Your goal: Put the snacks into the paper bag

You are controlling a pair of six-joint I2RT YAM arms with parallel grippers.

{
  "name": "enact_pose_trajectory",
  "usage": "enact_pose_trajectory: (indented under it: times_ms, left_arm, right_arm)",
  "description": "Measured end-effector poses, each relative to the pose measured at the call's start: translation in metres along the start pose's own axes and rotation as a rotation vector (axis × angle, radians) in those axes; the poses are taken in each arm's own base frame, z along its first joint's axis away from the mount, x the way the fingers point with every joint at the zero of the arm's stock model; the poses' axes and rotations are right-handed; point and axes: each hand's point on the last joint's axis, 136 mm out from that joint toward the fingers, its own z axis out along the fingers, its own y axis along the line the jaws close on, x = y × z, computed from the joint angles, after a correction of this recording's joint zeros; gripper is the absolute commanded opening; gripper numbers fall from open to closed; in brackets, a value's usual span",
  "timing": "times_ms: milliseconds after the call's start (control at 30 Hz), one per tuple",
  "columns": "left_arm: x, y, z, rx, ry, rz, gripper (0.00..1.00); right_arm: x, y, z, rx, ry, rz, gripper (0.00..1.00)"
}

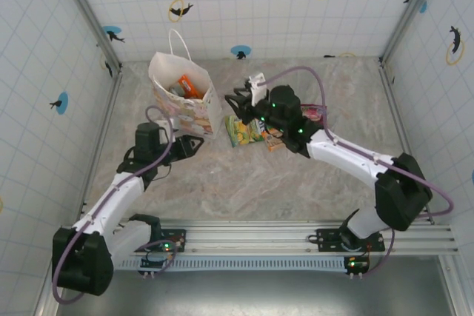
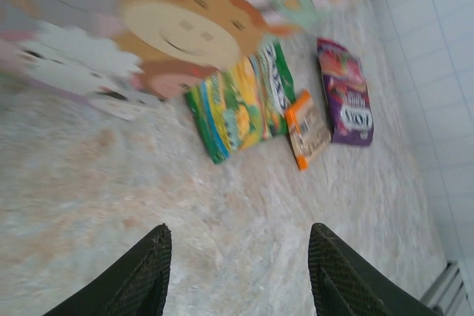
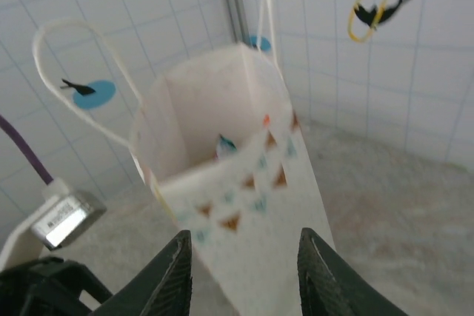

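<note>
The white paper bag (image 1: pixel 185 101) stands upright at the back left, with an orange snack packet (image 1: pixel 189 85) showing inside it. Right of the bag, a green-yellow packet (image 1: pixel 243 132), a small orange bar (image 1: pixel 272 139) and a pink-purple packet (image 1: pixel 315 112) lie flat on the table. My left gripper (image 1: pixel 196 144) is low beside the bag's front corner, open and holding nothing (image 2: pixel 238 236), facing the green-yellow packet (image 2: pixel 241 101), the orange bar (image 2: pixel 307 129) and the pink-purple packet (image 2: pixel 346 92). My right gripper (image 1: pixel 235 98) hangs open and holding nothing (image 3: pixel 243 236) just right of the bag's mouth (image 3: pixel 222 123).
Tiled walls close in the marble table (image 1: pixel 244 183) on three sides. The bag's loop handles (image 3: pixel 81 79) stand up above its rim. Bare table lies in front of the packets, toward the arm bases (image 1: pixel 252 242).
</note>
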Motion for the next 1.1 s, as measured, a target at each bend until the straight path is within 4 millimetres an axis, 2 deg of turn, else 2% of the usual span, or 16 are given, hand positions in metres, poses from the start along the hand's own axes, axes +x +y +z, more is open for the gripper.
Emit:
enact_pose_trajectory:
  times_ms: [167, 300, 400, 667, 800, 967, 1100]
  left_arm:
    - [0.032, -0.012, 0.028, 0.009, 0.120, 0.047, 0.50]
    - [0.052, -0.026, 0.048, 0.011, 0.206, 0.092, 0.49]
    - [0.056, -0.041, 0.062, 0.027, 0.241, 0.127, 0.49]
    - [0.059, -0.071, 0.103, 0.059, 0.304, 0.190, 0.48]
    - [0.055, -0.088, 0.128, 0.078, 0.324, 0.222, 0.47]
    - [0.038, -0.113, 0.166, 0.112, 0.318, 0.250, 0.45]
    - [0.020, -0.132, 0.198, 0.147, 0.296, 0.266, 0.44]
  right_arm:
    - [0.053, -0.027, -0.037, 0.092, 0.110, 0.074, 0.43]
    - [0.077, -0.060, -0.071, 0.191, 0.147, 0.164, 0.45]
    - [0.089, -0.089, -0.095, 0.272, 0.160, 0.245, 0.46]
    - [0.128, -0.156, -0.140, 0.429, 0.235, 0.458, 0.49]
    - [0.141, -0.198, -0.164, 0.505, 0.244, 0.553, 0.50]
    - [0.174, -0.236, -0.184, 0.552, 0.302, 0.695, 0.50]
    - [0.186, -0.263, -0.187, 0.541, 0.325, 0.773, 0.51]
